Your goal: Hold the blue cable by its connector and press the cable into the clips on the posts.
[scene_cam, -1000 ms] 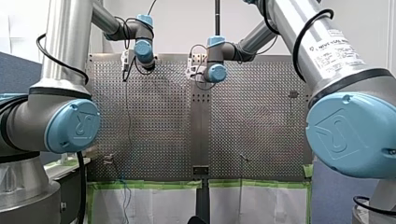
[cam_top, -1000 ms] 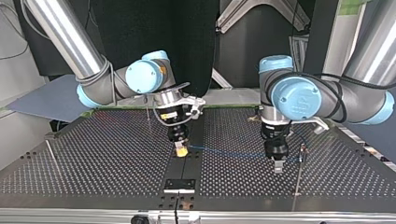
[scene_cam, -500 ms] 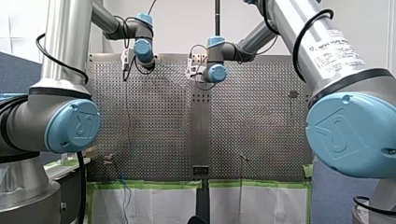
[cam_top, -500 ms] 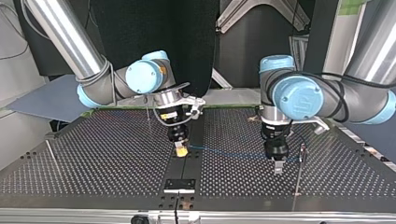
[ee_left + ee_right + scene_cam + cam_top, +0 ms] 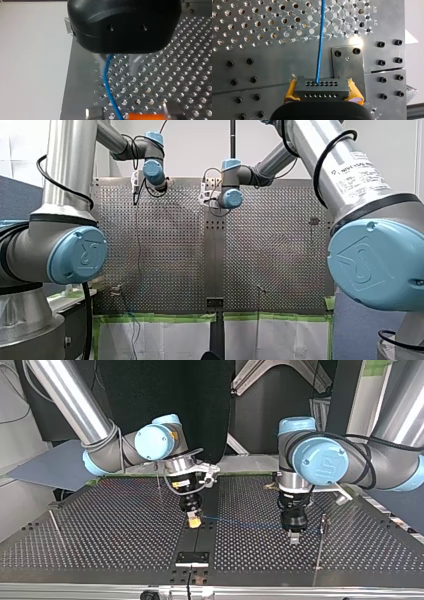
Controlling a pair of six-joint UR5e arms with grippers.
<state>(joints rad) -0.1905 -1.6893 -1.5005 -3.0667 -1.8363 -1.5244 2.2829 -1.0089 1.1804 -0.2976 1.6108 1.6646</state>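
Observation:
The thin blue cable [image 5: 250, 524] is stretched low over the perforated table [image 5: 110, 530] between my two grippers. My right gripper [image 5: 194, 522] is shut with its yellow pads [image 5: 290, 91] on the black connector [image 5: 322, 88], and the cable [image 5: 320, 37] leaves the connector's top face. My left gripper [image 5: 294, 538] hangs over the cable's other stretch, close to a thin post [image 5: 324, 521]. In the left wrist view its metal fingers [image 5: 101, 63] stand apart, and the cable [image 5: 108, 75] passes between them, close beside one finger.
Thin posts stand at the top view's left [image 5: 54, 519] and behind my right arm [image 5: 157, 477]. A black plate [image 5: 192, 558] is bolted at the table's near middle. An orange piece [image 5: 147, 116] lies ahead of my left fingers. Green tape [image 5: 160, 317] lines the table edge.
My left gripper has risen a little and shifted slightly toward the top view's left. My right gripper and the connector have stayed in place.

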